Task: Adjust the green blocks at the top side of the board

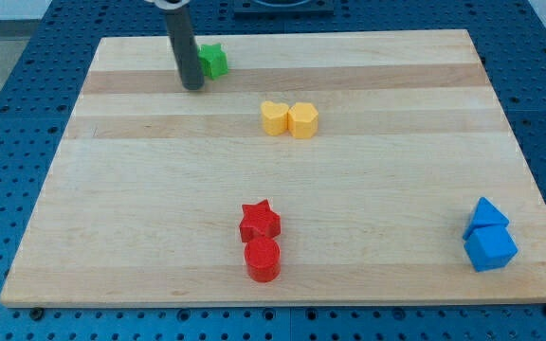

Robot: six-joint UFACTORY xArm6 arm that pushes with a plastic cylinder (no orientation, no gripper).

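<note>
Looking at the board's top edge, you see my tip, a bare rod with no claw to spread or pinch, touching the left side of the green block, apparently placed to nudge it rightward.

No writing, labels, brands, numbers or signs can be read anywhere: none on the wooden tabletop, none on the coloured blocks, none on the dark rod, none on the blue perforated surround.

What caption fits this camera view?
My tip sits beside the green block near the board's top edge.
</note>
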